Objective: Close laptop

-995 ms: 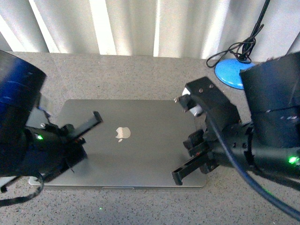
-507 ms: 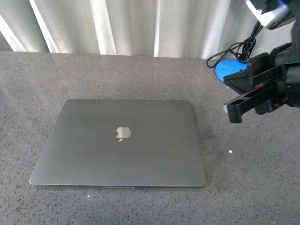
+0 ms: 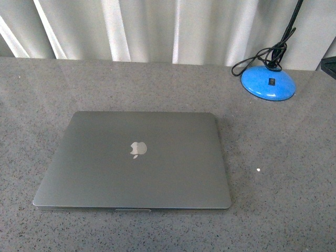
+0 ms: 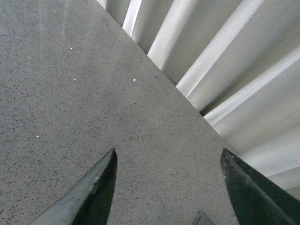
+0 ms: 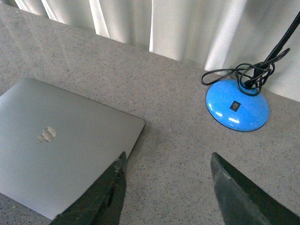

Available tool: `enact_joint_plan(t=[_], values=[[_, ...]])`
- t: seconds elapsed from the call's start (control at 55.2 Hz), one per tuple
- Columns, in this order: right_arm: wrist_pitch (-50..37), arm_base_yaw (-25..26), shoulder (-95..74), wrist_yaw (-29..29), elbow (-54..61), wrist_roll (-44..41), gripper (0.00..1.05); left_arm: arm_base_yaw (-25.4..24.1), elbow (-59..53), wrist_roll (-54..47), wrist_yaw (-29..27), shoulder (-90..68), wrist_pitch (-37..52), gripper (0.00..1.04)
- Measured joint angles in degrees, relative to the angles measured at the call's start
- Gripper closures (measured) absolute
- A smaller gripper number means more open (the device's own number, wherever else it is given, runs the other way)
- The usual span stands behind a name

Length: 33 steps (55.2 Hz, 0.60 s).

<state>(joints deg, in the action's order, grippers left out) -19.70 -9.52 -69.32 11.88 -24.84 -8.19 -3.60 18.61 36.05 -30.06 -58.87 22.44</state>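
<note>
One slim space-grey metal laptop (image 3: 134,160) lay shut and flat on the speckled grey stone-look tabletop (image 3: 273,199) when I checked the front view, its lid fully down with the silvery apple logo (image 3: 138,149) facing up and its near edge towards the robot. It sat a little left of the middle of the table, and nothing rested on it or touched it. Well apart from it, at the far right of the table, I saw a round glossy blue lamp base (image 3: 268,82) with a small black switch on top, a black stalk rising from it and a loose black cable (image 3: 257,56) coiled just beside it. Behind the table hung pale pleated curtains (image 3: 157,29). Neither arm showed in the front view, save a dark sliver at the right edge that I could not identify. Through the right wrist camera I saw the right gripper (image 5: 166,187) with its two dark fingers spread wide apart and nothing between them, held above the bare table between the laptop's far right corner and the blue base. Through the left wrist camera the left gripper (image 4: 168,185) likewise had its fingers parted and empty, over bare tabletop near the curtains, with only a corner of the laptop in that view.
</note>
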Motion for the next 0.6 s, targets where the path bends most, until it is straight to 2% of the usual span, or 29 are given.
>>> enact_joint_plan(t=[0.181,0.253,0.308,0.326,0.344,0.38,0.398,0.416,0.452,0.525,0.597], values=[[0.0,0.0,0.0,0.0,0.0,0.0,0.19,0.0,0.0,0.0,0.0,0.0,0.0,0.06],[0.0,0.0,0.0,0.0,0.0,0.1,0.08,0.0,0.0,0.0,0.0,0.0,0.0,0.08],[0.0,0.0,0.0,0.0,0.0,0.1,0.1,0.0,0.0,0.0,0.0,0.0,0.0,0.07],[0.0,0.0,0.0,0.0,0.0,0.1,0.1,-0.6,-0.5,-1.4,2.6,-0.4,1.6,0.08],[-1.0,-0.2,-0.3,-0.7,0.3,0.5,0.11,-1.8,-2.0,-4.8,8.8,-0.8,6.2,0.13],[-10.4,-1.2,-1.7,-7.4,3.1,2.2,0.17,-3.2,-4.9,-10.1,18.8,-1.0,14.4,0.2],[-15.5,-1.5,-2.3,-11.8,4.8,3.0,0.2,-3.5,-5.9,-12.4,22.0,-1.0,17.0,0.22],[-18.1,-1.5,-2.5,-13.4,5.7,3.6,0.22,-3.6,-6.6,-14.7,23.9,-1.0,18.5,0.24],[-26.4,-1.4,-2.8,-18.3,9.0,4.5,0.29,-3.6,-8.8,-20.6,31.4,0.2,23.3,0.32],[-35.4,-0.1,-0.8,-20.5,12.7,5.6,0.43,-2.8,-10.3,-28.7,36.1,3.0,24.4,0.47],[-35.9,0.8,3.2,-19.6,14.4,6.1,0.58,-2.2,-11.7,-32.1,35.8,5.9,23.3,0.6]])
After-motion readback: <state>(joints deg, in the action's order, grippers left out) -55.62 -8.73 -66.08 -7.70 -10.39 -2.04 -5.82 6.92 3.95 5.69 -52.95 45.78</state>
